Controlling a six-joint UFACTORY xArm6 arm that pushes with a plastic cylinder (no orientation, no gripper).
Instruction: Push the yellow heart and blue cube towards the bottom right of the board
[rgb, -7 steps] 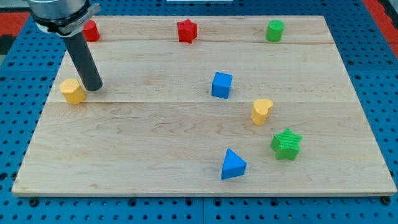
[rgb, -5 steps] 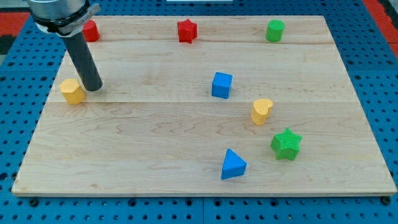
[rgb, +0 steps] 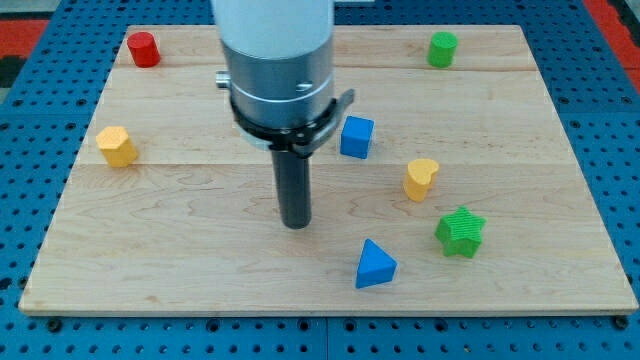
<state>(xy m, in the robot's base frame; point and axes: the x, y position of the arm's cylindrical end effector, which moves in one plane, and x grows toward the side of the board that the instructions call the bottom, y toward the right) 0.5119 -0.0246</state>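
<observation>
The yellow heart (rgb: 421, 178) lies right of the board's middle. The blue cube (rgb: 356, 136) sits up and to its left, partly beside the arm's collar. My tip (rgb: 295, 224) rests on the board below and left of the blue cube, well left of the yellow heart, touching no block. The blue triangle (rgb: 375, 265) lies to the tip's lower right.
A green star (rgb: 460, 231) sits just below right of the yellow heart. A yellow block (rgb: 117, 146) is at the left edge, a red cylinder (rgb: 144, 49) at the top left, a green cylinder (rgb: 442, 48) at the top right. The arm hides the red star.
The tip has jumped from beside the yellow block at the left to the board's middle, below the blue cube. The arm now covers the red star. No block has moved.
</observation>
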